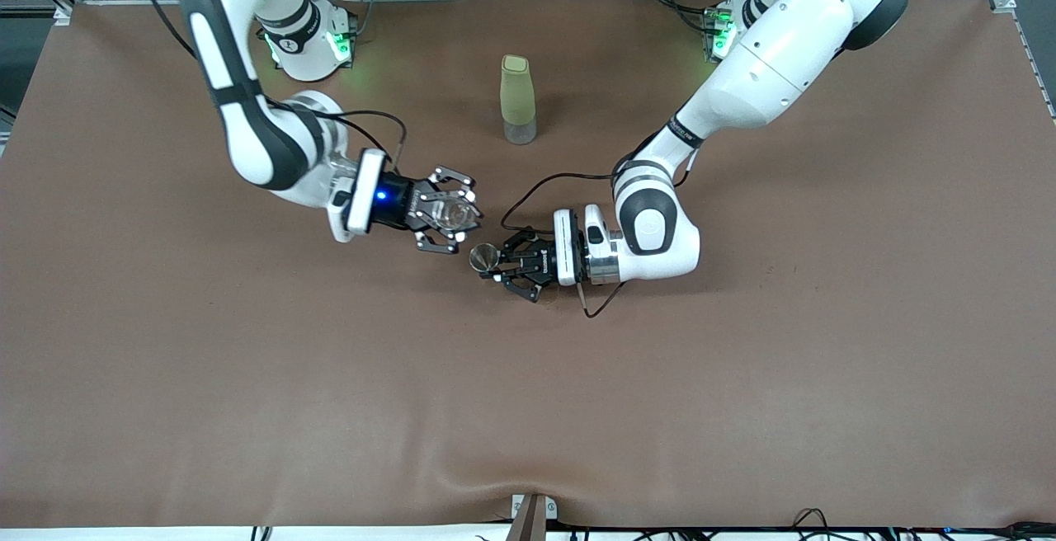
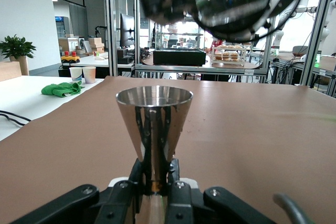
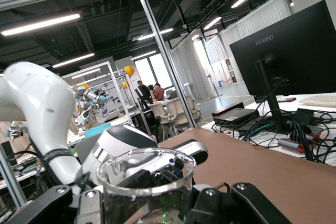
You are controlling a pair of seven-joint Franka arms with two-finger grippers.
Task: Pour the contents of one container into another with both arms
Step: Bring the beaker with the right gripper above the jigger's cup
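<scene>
1. Over the middle of the brown table (image 1: 165, 376): both grippers meet, each clamped on a small vessel.
2. Glass cup (image 1: 456, 214): nearly see-through, hard to make out from the front among the dark fingers. In the right wrist view its base is cut off by the frame edge (image 3: 146, 182); only the rim and upper wall show.
3. Right gripper (image 1: 452, 216): fingers closed on the glass cup, held in the air. The right arm comes from its base at the table's edge, elbow bent, wrist lying roughly level and pointed toward the left gripper.
4. Metal jigger (image 1: 484, 258): upright, mouth upward, its lower cone hidden between the fingers in the left wrist view (image 2: 154, 124).
5. Left gripper (image 1: 505, 264): closed on the jigger's narrow waist. The left arm reaches down with forearm slanting, wrist level.
6. Relation: the cup hangs just above and beside the jigger, apart from it.
7. Pale yellow-green bottle (image 1: 518, 100): upright, farther from the front camera than both grippers, untouched.
</scene>
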